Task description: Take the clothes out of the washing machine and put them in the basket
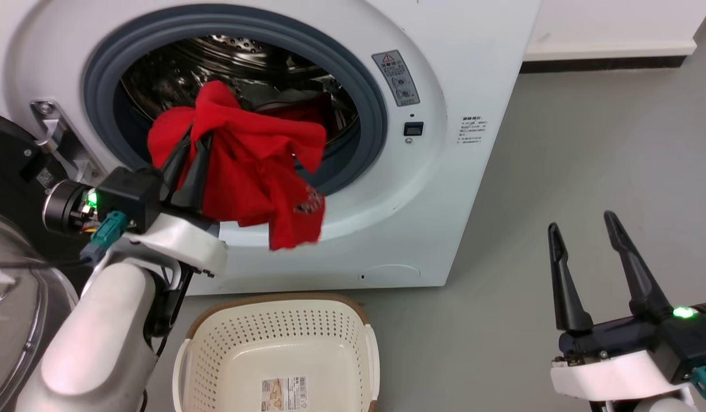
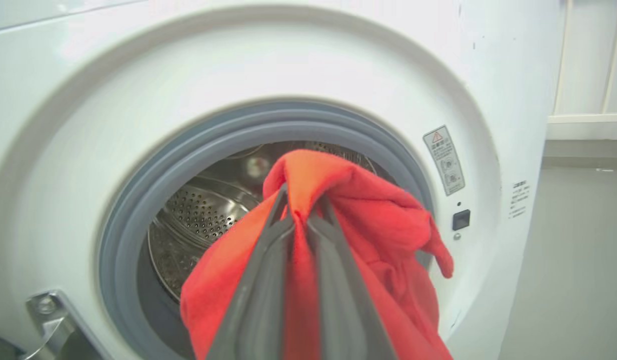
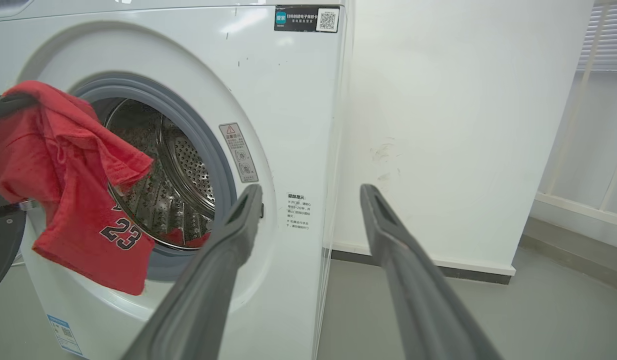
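My left gripper is shut on a bright red garment that hangs in front of the washing machine opening, outside the grey gasket. The left wrist view shows the red garment pinched between the two dark fingers. From the right wrist the same red garment shows a "23" print. More red cloth lies deep in the steel drum. The cream basket stands on the floor below the hanging garment. My right gripper is open with nothing between its fingers, low at the right.
The open door's glass bulge and black rim sit at the far left beside my left forearm. Grey floor stretches right of the machine to a white wall with a skirting board.
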Robot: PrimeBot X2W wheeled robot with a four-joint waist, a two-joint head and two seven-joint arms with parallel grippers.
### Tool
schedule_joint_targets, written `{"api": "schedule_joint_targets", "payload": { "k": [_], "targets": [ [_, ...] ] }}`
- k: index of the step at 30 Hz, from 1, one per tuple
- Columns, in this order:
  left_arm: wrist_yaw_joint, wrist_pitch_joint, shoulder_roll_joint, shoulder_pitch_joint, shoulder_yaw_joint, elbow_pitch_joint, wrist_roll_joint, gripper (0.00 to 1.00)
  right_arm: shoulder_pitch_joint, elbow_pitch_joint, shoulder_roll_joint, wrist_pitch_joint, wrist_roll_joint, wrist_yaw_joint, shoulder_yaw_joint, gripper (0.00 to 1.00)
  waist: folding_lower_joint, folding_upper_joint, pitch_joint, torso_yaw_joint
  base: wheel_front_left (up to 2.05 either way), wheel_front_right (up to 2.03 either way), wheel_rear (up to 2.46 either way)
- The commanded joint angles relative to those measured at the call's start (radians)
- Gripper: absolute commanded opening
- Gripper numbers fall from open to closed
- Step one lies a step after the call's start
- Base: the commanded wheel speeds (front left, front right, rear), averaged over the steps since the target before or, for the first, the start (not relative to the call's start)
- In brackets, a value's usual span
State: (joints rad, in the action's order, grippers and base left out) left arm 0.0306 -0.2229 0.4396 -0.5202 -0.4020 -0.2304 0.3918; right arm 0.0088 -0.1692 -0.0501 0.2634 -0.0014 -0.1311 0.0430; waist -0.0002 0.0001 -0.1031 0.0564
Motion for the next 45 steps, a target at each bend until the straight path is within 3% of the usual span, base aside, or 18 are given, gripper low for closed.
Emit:
{"api": "schedule_joint_targets", "payload": {
  "k": [1,11,21,32,36,45],
  "targets": [
    [0.009,0.007,0.01,0.023,0.002,0.034,-0.004,0.0,0.014,0.003,0.0,0.002,-0.006,0.001,0.003,1.0,0.0002,-0.0001,0.012,-0.003,0.0,0.0,0.0],
    [0.07,0.078,0.057,0.149,-0.003,0.268,-0.009,0.0,0.035,0.01,0.0,0.002,0.0,0.001,0.008,1.0,0.0002,-0.0001,0.038,-0.012,0.0,0.0,0.0],
    [0.09,0.078,0.023,0.262,-0.047,0.278,0.02,0.0,0.012,0.001,0.0,0.002,-0.01,0.001,0.005,1.0,0.0002,-0.0001,-0.006,-0.021,0.0,0.0,0.0],
    [0.037,0.017,-0.043,0.299,-0.1,0.077,0.061,0.0,-0.06,-0.016,0.0,0.002,-0.023,0.001,-0.003,1.0,0.0002,-0.0001,-0.155,-0.021,0.0,0.0,0.0],
    [0.004,-0.014,-0.09,0.246,-0.101,-0.072,0.078,0.0,-0.124,-0.032,0.0,0.002,-0.03,0.001,-0.001,1.0,0.0002,-0.0001,-0.272,-0.008,0.0,0.0,0.0],
    [-0.061,-0.039,-0.139,0.109,-0.096,-0.355,0.066,0.0,-0.212,-0.054,0.0,0.002,-0.016,0.001,-0.005,1.0,0.0002,-0.0001,-0.45,0.032,0.0,0.0,0.0]
  ]
}}
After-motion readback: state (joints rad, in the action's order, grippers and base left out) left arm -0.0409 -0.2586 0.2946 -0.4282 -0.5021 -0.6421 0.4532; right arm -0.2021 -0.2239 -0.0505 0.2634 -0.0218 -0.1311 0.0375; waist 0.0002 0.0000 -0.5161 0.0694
